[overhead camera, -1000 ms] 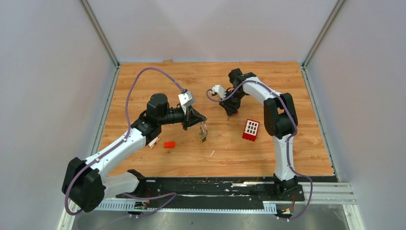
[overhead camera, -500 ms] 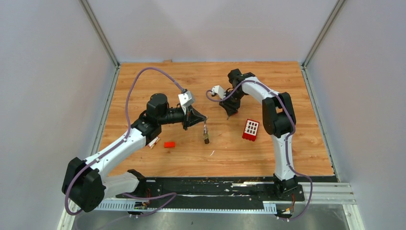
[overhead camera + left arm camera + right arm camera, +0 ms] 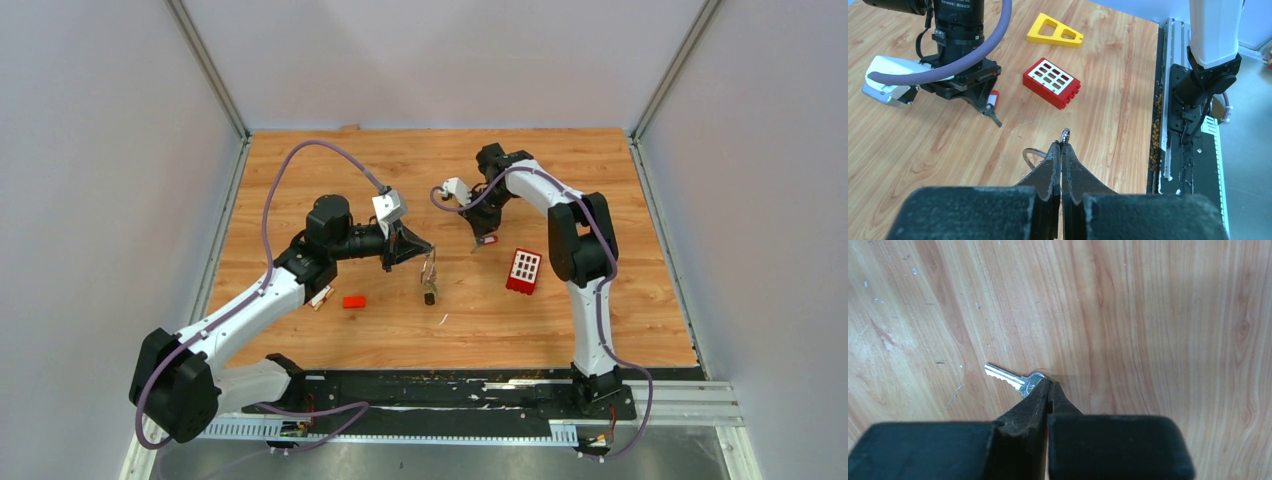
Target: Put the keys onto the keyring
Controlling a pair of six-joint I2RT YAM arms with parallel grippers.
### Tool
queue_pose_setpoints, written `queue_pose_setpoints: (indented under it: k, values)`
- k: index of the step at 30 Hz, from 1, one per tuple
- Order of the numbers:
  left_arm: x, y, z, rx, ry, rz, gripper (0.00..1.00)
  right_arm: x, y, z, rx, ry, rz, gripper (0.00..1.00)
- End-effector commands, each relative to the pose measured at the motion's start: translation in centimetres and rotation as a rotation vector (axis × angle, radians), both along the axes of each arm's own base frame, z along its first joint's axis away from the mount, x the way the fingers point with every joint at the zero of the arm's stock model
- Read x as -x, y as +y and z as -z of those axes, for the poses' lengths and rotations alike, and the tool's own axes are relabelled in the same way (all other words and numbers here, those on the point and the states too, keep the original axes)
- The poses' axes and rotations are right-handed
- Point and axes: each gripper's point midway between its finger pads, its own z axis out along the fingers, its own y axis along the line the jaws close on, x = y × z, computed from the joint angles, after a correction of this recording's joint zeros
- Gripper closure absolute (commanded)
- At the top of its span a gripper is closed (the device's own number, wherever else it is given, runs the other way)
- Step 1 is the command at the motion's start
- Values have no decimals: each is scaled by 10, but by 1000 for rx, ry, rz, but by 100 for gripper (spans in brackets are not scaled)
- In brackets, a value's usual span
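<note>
My left gripper (image 3: 424,252) is shut on the thin silver keyring (image 3: 428,270). A few keys hang below it, the lowest with a black head (image 3: 430,297). In the left wrist view the jaws (image 3: 1062,146) are pressed together and an arc of the keyring (image 3: 1030,153) sticks out to their left. My right gripper (image 3: 483,236) is shut on the head of a silver key (image 3: 1010,378), just above the wood. In the right wrist view the blade points left from the gripper (image 3: 1049,384). A red bit (image 3: 993,98) shows at that gripper in the left wrist view.
A red block with white squares (image 3: 524,268) lies right of the right gripper, and shows in the left wrist view (image 3: 1052,82). A yellow plastic piece (image 3: 1054,31) lies beyond it. A small red block (image 3: 354,301) lies below the left arm. The table's near rail (image 3: 450,385) runs along the front.
The keys hanging from my left gripper have swung and now hang straighter below it. A red bit now shows at the right gripper's tip. Both arms have barely moved.
</note>
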Motion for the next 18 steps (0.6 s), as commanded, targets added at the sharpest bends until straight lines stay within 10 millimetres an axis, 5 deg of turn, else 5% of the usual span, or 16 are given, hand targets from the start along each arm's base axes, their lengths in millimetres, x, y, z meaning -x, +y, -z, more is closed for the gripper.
queue_pose_setpoints:
  k: [1, 11, 18]
  values:
    - [-1, -3, -24, 48, -69, 21, 100, 8, 9, -18, -68, 9, -13, 100]
    - [3, -3, -25, 53, -66, 42, 100, 69, 32, -37, -236, 162, -36, 100]
    - [4, -3, -25, 52, -65, 47, 100, 68, 36, -55, -280, 99, -3, 100]
